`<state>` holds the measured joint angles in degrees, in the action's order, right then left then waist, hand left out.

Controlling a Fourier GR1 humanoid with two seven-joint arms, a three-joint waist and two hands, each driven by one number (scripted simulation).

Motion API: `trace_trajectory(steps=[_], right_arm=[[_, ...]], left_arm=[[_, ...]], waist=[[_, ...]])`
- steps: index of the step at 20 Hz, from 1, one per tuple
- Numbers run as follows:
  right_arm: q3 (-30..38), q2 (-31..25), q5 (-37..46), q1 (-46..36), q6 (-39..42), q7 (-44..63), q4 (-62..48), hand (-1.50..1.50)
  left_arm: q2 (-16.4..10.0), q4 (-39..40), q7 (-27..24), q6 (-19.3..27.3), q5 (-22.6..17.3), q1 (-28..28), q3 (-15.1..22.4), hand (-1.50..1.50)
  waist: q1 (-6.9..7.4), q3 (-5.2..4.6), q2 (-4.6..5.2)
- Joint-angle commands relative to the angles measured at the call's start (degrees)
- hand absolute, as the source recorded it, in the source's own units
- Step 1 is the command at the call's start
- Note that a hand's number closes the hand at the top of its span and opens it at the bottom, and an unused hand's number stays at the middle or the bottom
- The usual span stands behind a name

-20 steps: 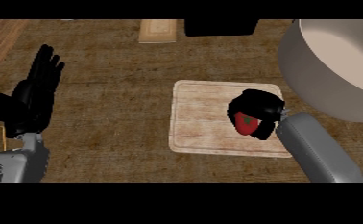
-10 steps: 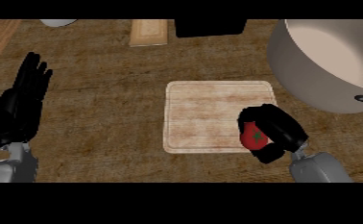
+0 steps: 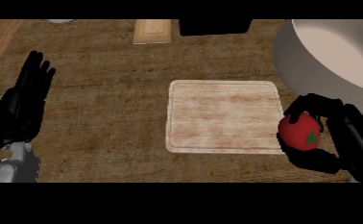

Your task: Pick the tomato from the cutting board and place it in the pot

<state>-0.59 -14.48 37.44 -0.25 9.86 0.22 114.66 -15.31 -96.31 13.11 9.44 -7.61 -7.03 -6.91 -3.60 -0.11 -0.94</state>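
A red tomato (image 3: 300,134) with a green stem mark sits inside my right hand (image 3: 337,130), whose fingers and thumb curl round it at the lower right, just off the right edge of the pale wooden cutting board (image 3: 222,116). The board's top is bare. Part of the big grey pot (image 3: 320,55) shows at the upper right, its rim a short way above the held tomato. At the left edge my left hand (image 3: 25,100) rests open, fingers pointing up.
A small light wooden block (image 3: 152,31) and a black box (image 3: 215,26) lie along the far edge of the brown counter. A pale round object (image 3: 61,21) peeks in at the top left.
My right hand has carried the tomato off the board toward the right and lower part of the view. The view has shifted, so the board and pot sit differently. The left hand stays open.
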Motion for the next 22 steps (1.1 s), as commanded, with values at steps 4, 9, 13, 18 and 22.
trace_trajectory(steps=[4, 9, 13, 18, 22], right_arm=[[17.25, -4.38, -10.89, -0.37, 4.69, 9.36, 11.42, 1.50], [24.41, -6.26, -17.50, -5.91, 4.74, 6.61, -1.54, 1.50], [27.01, -11.62, -17.46, -14.22, 4.94, 7.93, -10.56, 1.50], [25.76, -12.87, -14.29, -20.17, 0.64, 0.58, -27.10, 1.50], [28.03, -16.07, -12.67, -21.97, -2.60, -8.90, -37.13, 1.50]], left_arm=[[0.08, 2.89, 0.49, -0.92, 0.46, -4.99, 0.58, 0.00], [2.22, 4.07, -1.16, -0.31, 1.94, -5.15, 1.55, 0.00], [2.06, 4.35, -1.67, -1.24, 1.77, -5.35, 0.83, 0.00], [4.11, 3.73, -0.78, -0.20, 2.82, -5.32, 2.34, 0.00], [2.93, 3.45, -1.71, -1.73, 2.96, -3.69, 1.88, 0.00]], waist=[[2.70, 0.09, 0.86], [3.44, 0.12, 0.98], [3.84, 0.11, 1.00], [4.14, 0.13, 1.11], [4.44, 0.16, 1.24]])
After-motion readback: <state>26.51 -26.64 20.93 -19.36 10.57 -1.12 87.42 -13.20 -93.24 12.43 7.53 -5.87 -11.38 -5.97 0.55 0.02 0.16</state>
